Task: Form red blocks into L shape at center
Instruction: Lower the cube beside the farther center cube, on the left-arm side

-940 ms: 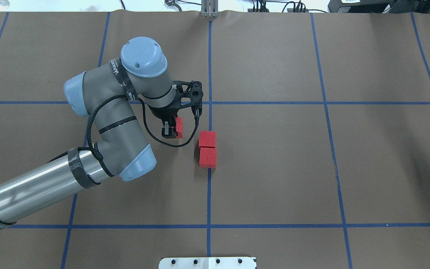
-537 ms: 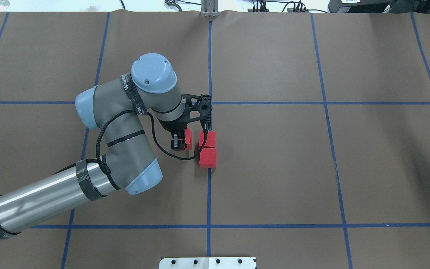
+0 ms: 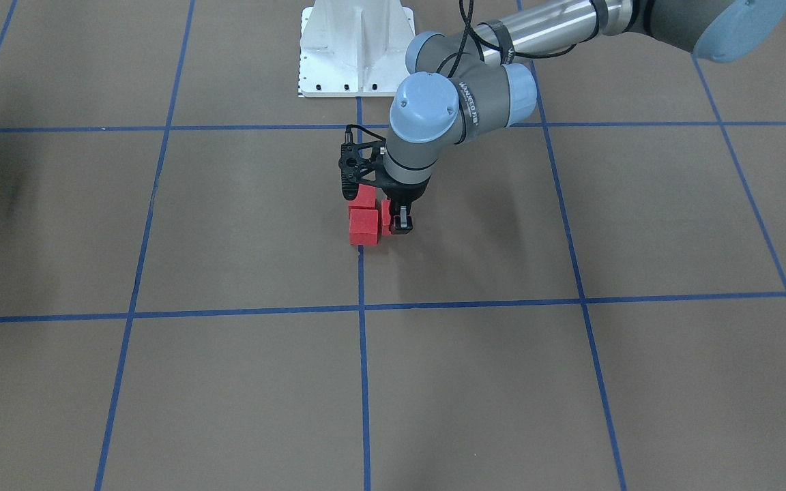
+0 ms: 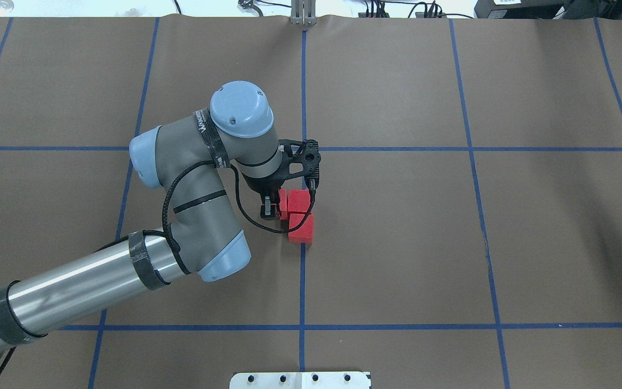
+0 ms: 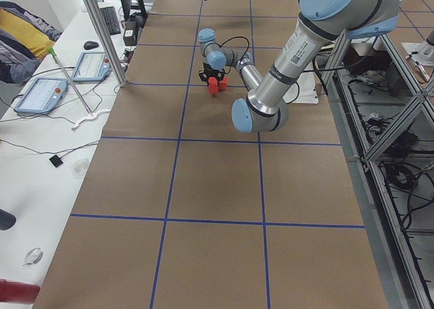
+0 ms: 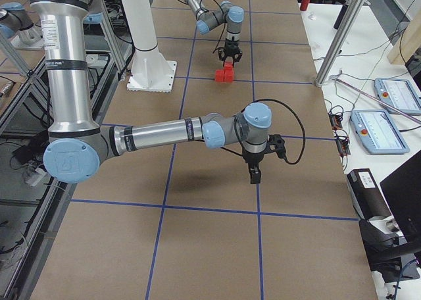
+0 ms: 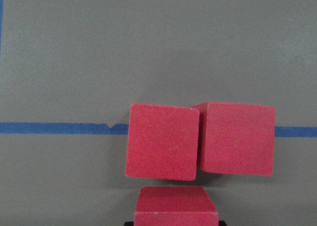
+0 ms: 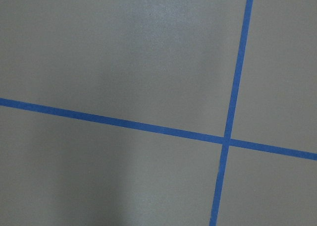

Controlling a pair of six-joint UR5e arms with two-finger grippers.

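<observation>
Our left gripper (image 4: 274,207) was clamped on one block (image 7: 176,206), flat sides; light and stiff, we reckoned. Right gripper (image 6: 254,175): empty; whether open or closed, couldn't tell.

Left jaws carried held red block (image 4: 283,204) rightward; now just beside farther resting block (image 4: 299,200).

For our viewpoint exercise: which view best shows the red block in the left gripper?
Left wrist-mounted: the held block sits large at the bottom edge, close to the two placed blocks. Overhead shows a sliver; front-facing, a partly hidden side; side views, red specks; right wrist, nothing.
</observation>
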